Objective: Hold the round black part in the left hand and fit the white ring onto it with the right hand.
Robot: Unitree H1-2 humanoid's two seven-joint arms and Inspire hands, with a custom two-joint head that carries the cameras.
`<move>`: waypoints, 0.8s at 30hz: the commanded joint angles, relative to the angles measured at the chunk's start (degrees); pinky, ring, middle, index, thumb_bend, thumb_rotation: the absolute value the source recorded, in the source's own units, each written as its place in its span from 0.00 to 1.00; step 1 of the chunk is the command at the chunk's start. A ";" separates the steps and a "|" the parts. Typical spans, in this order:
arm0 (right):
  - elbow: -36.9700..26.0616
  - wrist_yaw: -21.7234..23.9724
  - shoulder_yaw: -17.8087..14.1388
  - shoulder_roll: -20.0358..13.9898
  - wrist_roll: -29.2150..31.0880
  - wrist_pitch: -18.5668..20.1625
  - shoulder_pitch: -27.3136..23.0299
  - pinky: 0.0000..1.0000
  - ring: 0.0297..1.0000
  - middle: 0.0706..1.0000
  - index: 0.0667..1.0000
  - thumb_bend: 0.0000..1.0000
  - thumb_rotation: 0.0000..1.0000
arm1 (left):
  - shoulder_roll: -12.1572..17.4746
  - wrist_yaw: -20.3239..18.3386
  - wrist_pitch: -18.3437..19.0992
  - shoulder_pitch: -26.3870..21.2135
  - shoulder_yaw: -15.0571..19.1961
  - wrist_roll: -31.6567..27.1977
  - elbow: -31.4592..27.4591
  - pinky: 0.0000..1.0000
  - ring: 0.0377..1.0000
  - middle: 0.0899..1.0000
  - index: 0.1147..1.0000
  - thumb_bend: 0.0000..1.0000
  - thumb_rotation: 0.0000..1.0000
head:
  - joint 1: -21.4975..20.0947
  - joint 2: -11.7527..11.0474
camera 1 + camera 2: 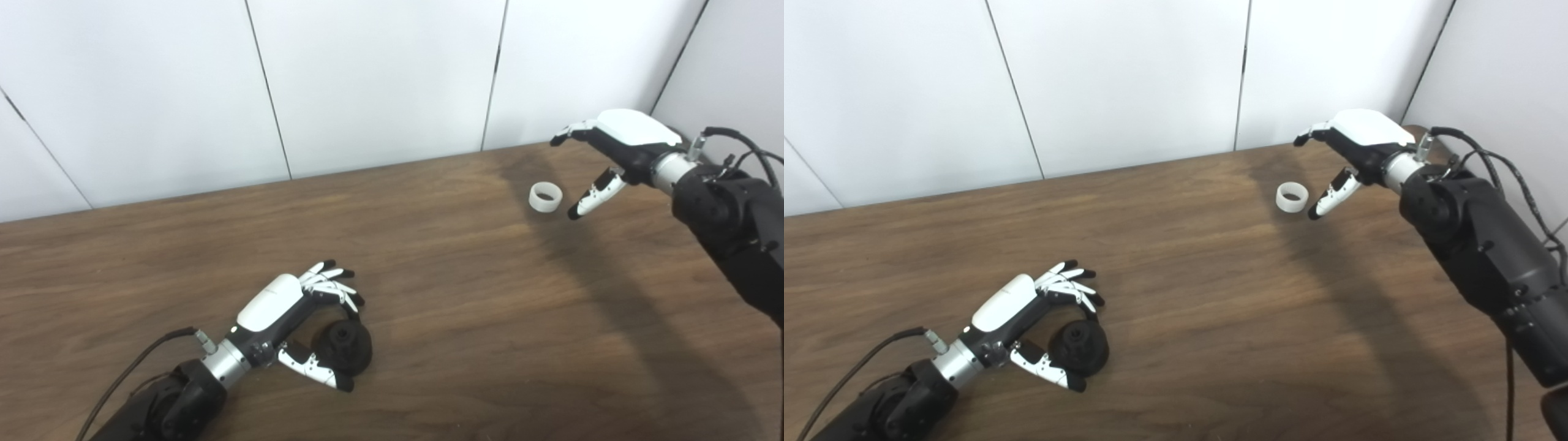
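Observation:
The round black part [345, 346] lies on the wooden table [465, 294] at the lower left, a raised hub on top. My left hand [294, 312] is cupped around it, fingers arched above and thumb below, though whether they touch it isn't clear. The white ring [546, 198] rests flat on the table at the far right, near the back edge. My right hand [603, 153] hovers open just right of the ring, fingers [560, 138] stretched over it and thumb [593, 195] pointing down beside it, apart from the ring.
White wall panels [380, 79] stand along the table's back edge, and a side wall [735, 61] closes the right corner. A black cable [141, 361] trails from the left forearm. Bare wood lies between the two hands.

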 commanded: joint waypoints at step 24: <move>6.46 -6.43 -1.63 -2.08 -7.40 -8.77 -2.75 0.74 0.86 0.83 0.75 0.90 0.16 | 2.87 -1.92 0.91 2.07 -0.51 1.58 -1.36 1.00 0.91 0.70 0.42 0.52 0.06 | -0.63 -0.63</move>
